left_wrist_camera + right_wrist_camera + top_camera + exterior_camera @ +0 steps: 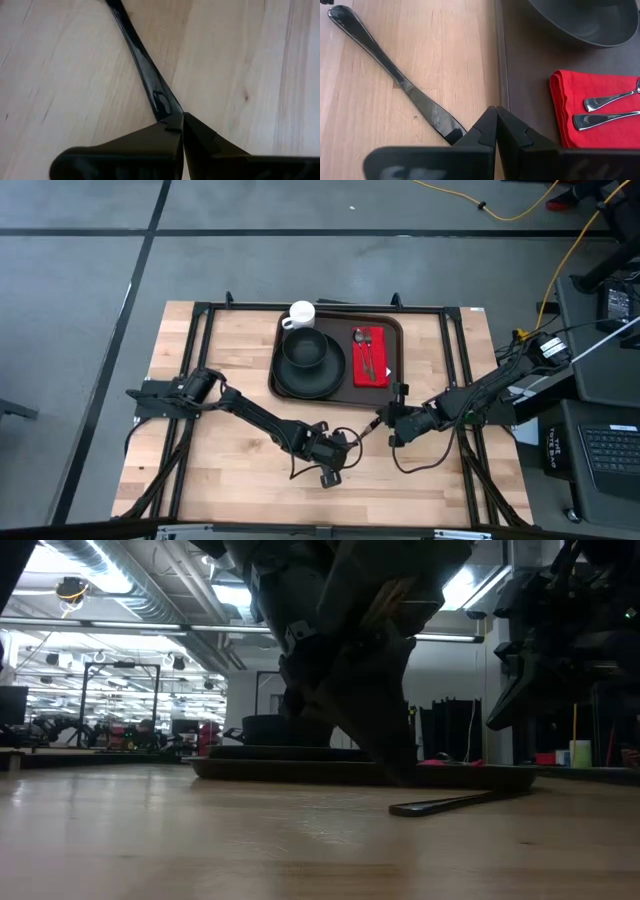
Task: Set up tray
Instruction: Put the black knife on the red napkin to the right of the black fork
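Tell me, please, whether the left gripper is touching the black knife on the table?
Not touching. In the left wrist view the left gripper has its closed fingertips over the end of the knife, but the low view shows a gap between them.

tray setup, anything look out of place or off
One thing: a dark knife lies flat on the bare wood table, off the tray, while the other cutlery sits on the red napkin. The left gripper is shut, tips at one end of the knife. Nothing looks spilled or broken.
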`<state>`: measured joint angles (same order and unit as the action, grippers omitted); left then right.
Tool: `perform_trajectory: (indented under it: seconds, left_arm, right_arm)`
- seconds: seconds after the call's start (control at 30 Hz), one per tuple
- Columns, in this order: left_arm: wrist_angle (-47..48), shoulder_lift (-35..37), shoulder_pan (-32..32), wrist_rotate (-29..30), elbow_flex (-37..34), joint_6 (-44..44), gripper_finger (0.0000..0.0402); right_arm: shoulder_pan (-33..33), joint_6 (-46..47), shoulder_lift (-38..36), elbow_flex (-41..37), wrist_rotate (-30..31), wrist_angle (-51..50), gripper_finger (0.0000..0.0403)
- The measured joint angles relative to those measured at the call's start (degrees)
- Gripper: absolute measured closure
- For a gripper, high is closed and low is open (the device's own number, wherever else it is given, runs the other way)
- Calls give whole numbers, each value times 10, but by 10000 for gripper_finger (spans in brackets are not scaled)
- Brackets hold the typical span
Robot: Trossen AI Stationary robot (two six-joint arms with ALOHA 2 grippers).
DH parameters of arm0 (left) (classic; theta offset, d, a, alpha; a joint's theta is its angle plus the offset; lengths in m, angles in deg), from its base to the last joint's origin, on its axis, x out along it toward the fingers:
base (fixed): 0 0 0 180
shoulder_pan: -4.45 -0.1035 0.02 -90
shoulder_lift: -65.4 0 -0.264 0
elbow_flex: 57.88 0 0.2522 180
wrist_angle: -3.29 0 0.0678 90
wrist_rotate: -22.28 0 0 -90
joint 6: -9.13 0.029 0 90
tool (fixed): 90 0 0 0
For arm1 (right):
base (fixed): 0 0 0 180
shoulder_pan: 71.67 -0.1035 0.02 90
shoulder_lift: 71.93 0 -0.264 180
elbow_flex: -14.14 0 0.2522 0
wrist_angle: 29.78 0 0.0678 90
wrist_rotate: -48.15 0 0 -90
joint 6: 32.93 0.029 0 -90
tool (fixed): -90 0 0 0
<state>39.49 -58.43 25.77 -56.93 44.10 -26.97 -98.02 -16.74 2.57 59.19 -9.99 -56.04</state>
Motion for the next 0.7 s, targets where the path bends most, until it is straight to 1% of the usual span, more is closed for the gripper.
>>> perform_trajectory:
  seconds: [0.23, 0.7]
  left_arm:
    - [-47, 0, 0, -17, -26, -6, 399]
    - [-27, 0, -1, -15, -27, -10, 399]
  right_arm:
    - [0, 2, 0, 0, 0, 0, 391]
    - [0, 3, 0, 0, 0, 0, 391]
